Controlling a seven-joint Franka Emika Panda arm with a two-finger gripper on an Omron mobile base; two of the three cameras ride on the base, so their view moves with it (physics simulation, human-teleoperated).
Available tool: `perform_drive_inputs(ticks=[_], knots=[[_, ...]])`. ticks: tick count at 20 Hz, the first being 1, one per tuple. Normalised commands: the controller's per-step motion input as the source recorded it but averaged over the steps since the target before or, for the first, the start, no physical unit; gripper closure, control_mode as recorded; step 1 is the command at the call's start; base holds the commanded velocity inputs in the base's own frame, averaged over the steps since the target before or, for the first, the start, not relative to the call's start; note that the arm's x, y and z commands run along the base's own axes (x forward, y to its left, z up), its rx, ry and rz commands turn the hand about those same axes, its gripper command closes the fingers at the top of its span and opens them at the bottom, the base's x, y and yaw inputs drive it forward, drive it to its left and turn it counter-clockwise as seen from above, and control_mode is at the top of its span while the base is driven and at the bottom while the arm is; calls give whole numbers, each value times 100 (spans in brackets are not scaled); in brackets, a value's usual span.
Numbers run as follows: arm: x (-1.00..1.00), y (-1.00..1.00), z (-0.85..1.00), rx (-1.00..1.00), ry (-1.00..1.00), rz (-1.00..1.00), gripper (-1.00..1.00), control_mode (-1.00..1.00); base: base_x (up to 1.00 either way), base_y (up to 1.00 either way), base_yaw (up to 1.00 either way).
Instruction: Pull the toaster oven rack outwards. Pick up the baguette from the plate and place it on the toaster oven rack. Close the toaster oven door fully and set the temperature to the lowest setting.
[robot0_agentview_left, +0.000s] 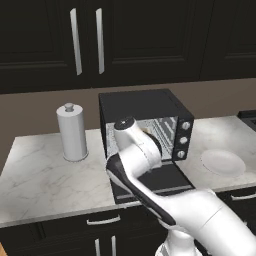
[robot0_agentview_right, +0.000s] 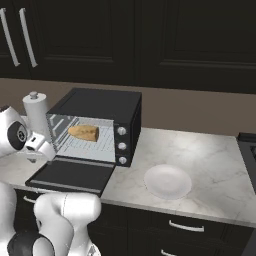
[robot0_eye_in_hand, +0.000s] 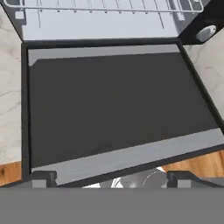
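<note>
Left base view: the black boxy toaster oven stands open on the marble counter, its 3 silver knobs facing forward; the round white plate lies bare. Right base view: the tan baguette rests on the silver wire rack, so loading appears done; the flat black door lies lowered. Hand view: the gripper hangs just over the door's outer edge, fingers spread wide, holding nothing, probably positioned to lift it shut.

oven: black, on marble counter, three knobs at right | door: folded down flat, arm in front | plate: white, right of oven | paper towel roll: white, left
</note>
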Motion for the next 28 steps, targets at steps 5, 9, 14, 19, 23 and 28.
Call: perform_drive_inputs(ticks=[5,9,14,19,23,28], knots=[[-62,48,8,-25,25,32,-100,-100,0,0,0],[-51,56,0,-36,17,31,-100,-100,0,0,0],[-12,44,-13,-39,2,22,-100,-100,0,0,0],[0,16,-39,-37,-4,11,-100,-100,0,0,0],[0,0,-55,-31,-14,3,-100,-100,0,0,0],[2,0,-35,-18,-23,0,-100,-100,0,0,0]])
